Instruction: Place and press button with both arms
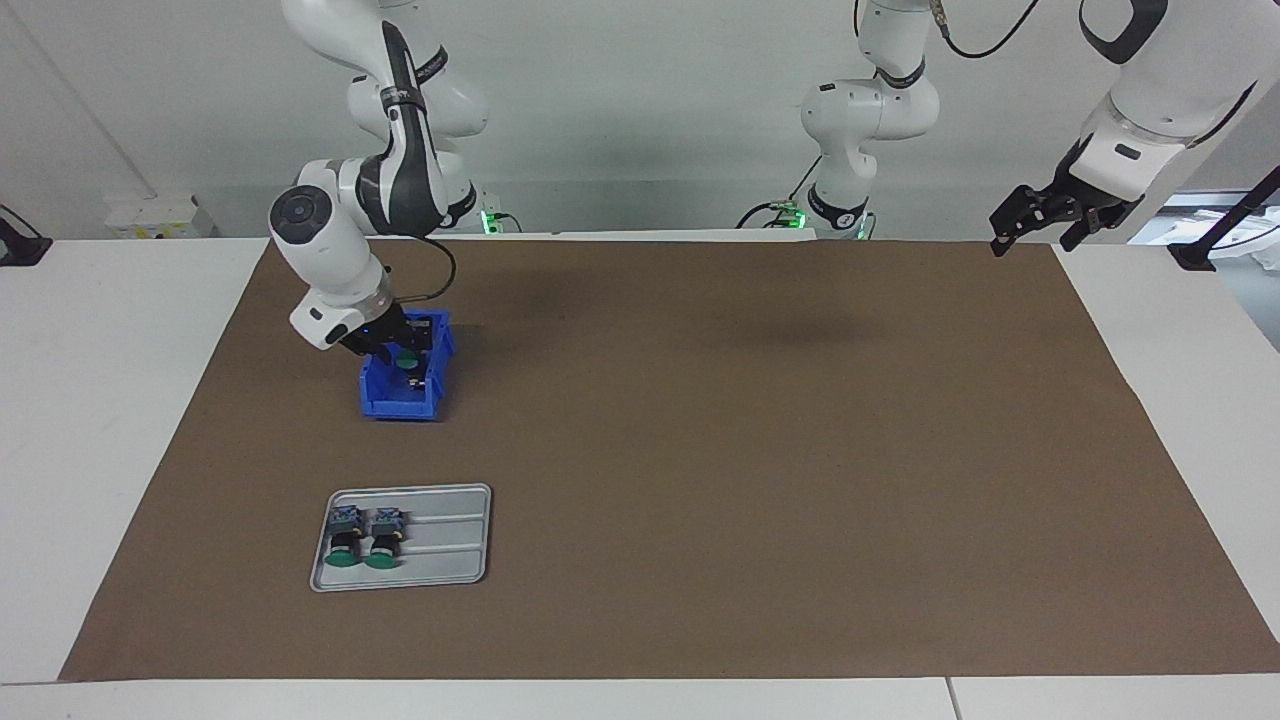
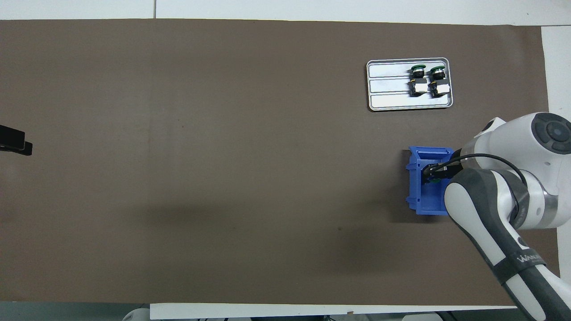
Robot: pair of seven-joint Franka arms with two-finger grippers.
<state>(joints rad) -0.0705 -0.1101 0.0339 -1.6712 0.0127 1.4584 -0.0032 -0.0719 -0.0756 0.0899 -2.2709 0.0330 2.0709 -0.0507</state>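
A round green-capped button (image 1: 407,357) is seen inside the blue plastic bin (image 1: 405,400), under the right gripper (image 1: 398,352), jaw state unclear; its long axis is hidden; the left gripper (image 1: 1040,222) is held wide

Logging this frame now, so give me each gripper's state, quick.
Left gripper: open, empty, waiting in the air at its own end of the table.
Right gripper: down in the blue bin at a green button; grip cannot be told.

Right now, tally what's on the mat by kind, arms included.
Green-capped buttons: 3, two lying on the grey tray at and, one in the blue bin at under the right claw
Grey trays: 1
Blue bins: 1
Arms: 2, the left claw waits raised at its own end
Total: 7
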